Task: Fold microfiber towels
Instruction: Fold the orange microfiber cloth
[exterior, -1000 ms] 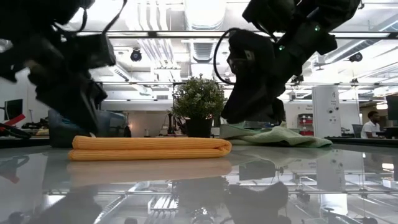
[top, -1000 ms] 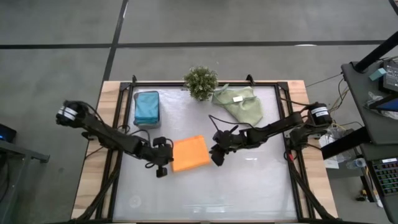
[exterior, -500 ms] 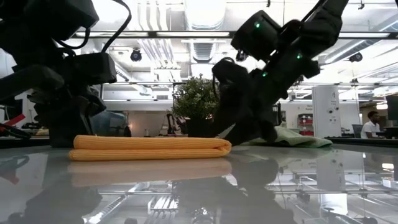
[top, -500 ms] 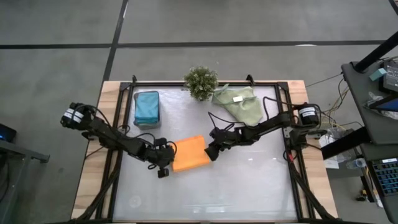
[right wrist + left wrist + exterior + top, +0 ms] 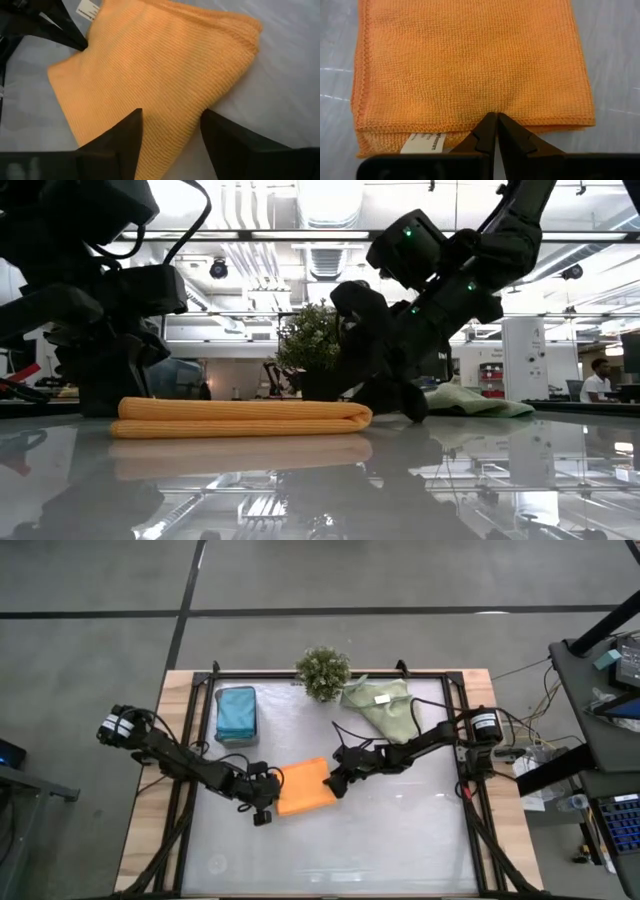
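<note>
Right gripper (image 5: 335, 780) is down at the right edge of the folded orange towel (image 5: 303, 787), jaws apart w/ the towel's edge sitting between the fingers (image 5: 127, 137). Can't tell if they're touching it yet, so released, not grasping. Left gripper (image 5: 262, 802) is on the opposite side, fingers clenched together, tips (image 5: 496, 125) right at the towel's hem. Doesn't look like it's pinching any cloth.

Towel is mid-table, lying flat on the glass table (image 5: 400, 840).

Around it: folded teal towels (image 5: 236, 712) stacked at the back left, well apart from the action. Sage-green towels (image 5: 385, 708) in a loose heap at the back right, white tag on top, w/ the right arm's forearm passing just beside them. Small plant (image 5: 323, 671) at the back edge between the two piles. Nothing's blocking the orange one.

View diffs: left wrist cam shows a white label (image 5: 423, 141) poking out under the hem, invisible from overhead. Low view shows the fold as two stacked layers (image 5: 240, 418), rounded fold on the right gripper's side, plus a person (image 5: 598, 381) far off in the room.
</note>
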